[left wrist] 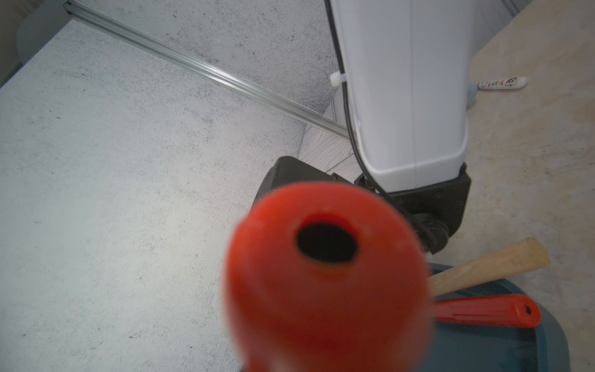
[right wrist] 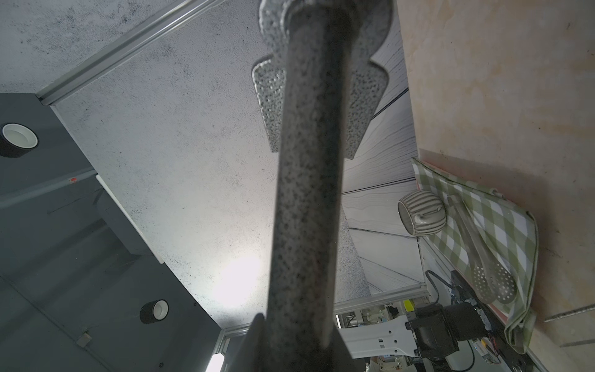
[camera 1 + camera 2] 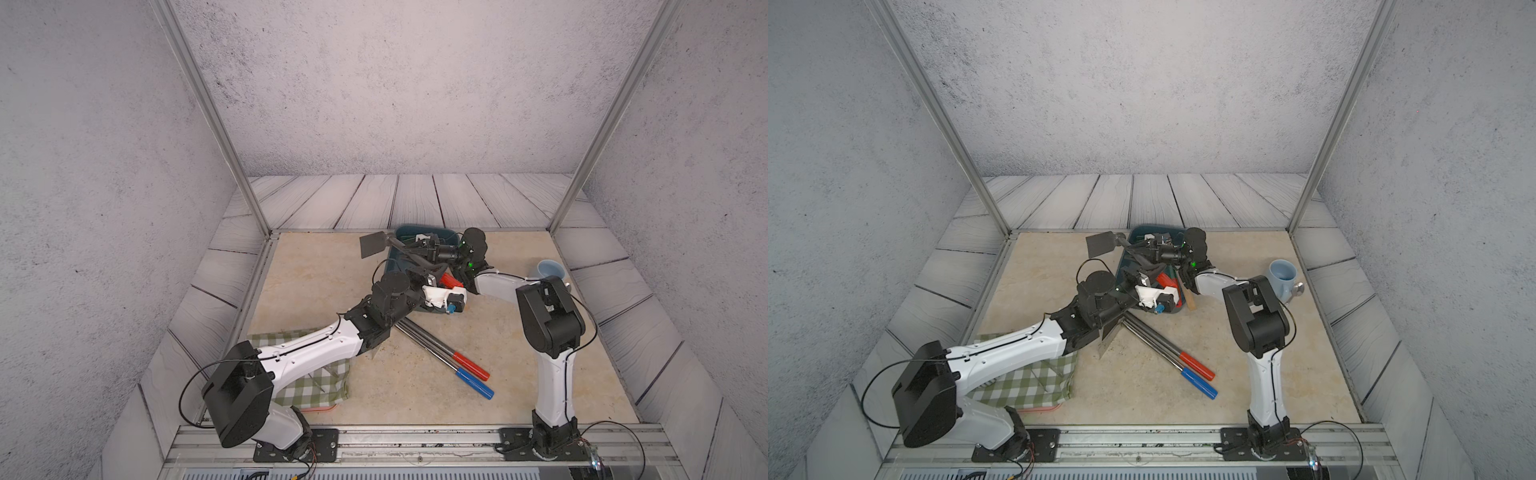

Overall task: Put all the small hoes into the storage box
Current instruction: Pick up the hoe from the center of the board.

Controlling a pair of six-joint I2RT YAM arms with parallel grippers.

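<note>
Shows a small hoe, with a flat dark-grey metal blade, speckled grey shaft and red plastic handle, gripped at two places and slanting across a shallow dark teal-blue plastic storage box at the far edge of the beige bench. Places the blade outside the box, past its rim on the left arm's side, and the handle end over the near part of the box. Grips the speckled shaft with the right hand, jaws closed tight on it. Clamps the red handle in the left hand, likewise closed. Cannot tell whether the hoe touches the box. Includes, inside the box, a second red-handled tool and a pale wooden handle jutting out over the rim. Also shows on the bench two long grey-shafted tools with red and blue grips, a green-and-white checked cloth and a light blue mug.
</note>
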